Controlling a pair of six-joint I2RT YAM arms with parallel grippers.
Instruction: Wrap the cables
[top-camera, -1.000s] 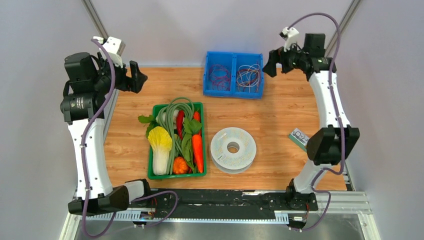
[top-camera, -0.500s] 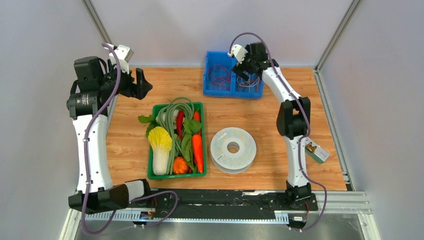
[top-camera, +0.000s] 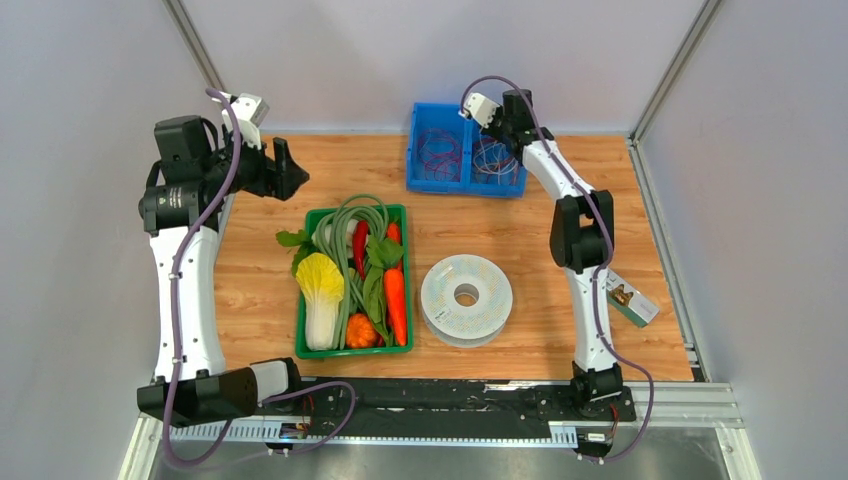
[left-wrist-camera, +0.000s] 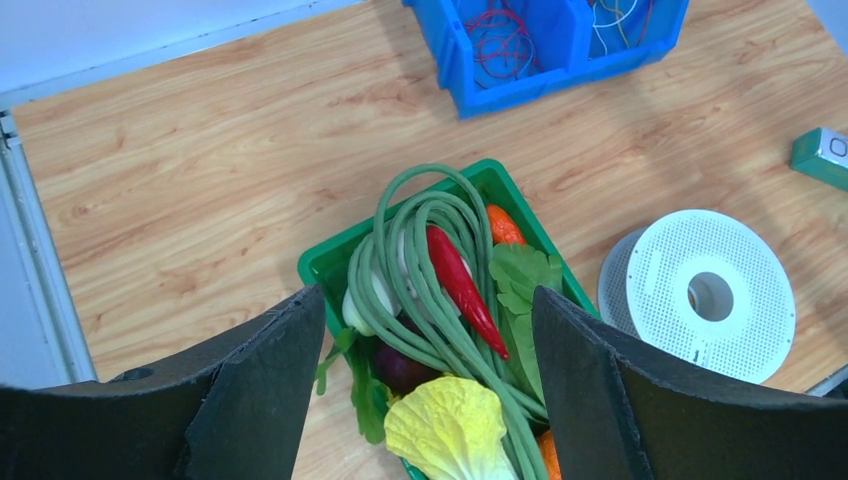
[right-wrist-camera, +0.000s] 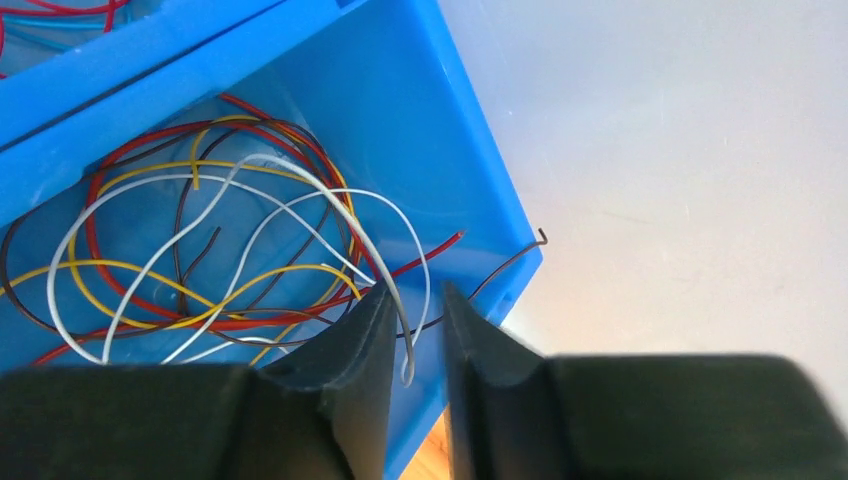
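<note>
Wood tabletop (top-camera: 540, 230), grey walls around.

Far left: left end effector (top-camera: 285, 168) is held high over the tabletop's left edge. It has barely shifted in the last second, and its fingers are wide apart with nothing between them. Its wrist view looks down on the green tray (left-wrist-camera: 320, 268) of vegetables.

Right of the tray: the pale round spool (top-camera: 466, 298). It lies flat on the tabletop, untouched and well apart from both arms.

Back centre: blue bin (top-camera: 466, 186).

The change: right end effector (top-camera: 497, 140) has swung down and in from the right. It now sits over the bin's right compartment, and its fingers have drawn from wide to nearly together. In the wrist view a narrow gap remains, and the loose end of a white wire (right-wrist-camera: 405, 350) from the tangle of loose wires (right-wrist-camera: 200, 250) hangs in it. Pinched or not, cannot tell.

Far right: small box (top-camera: 630, 298).

Judgement: first pick, a loose wire from the bin. No wrapping on the spool has started.
</note>
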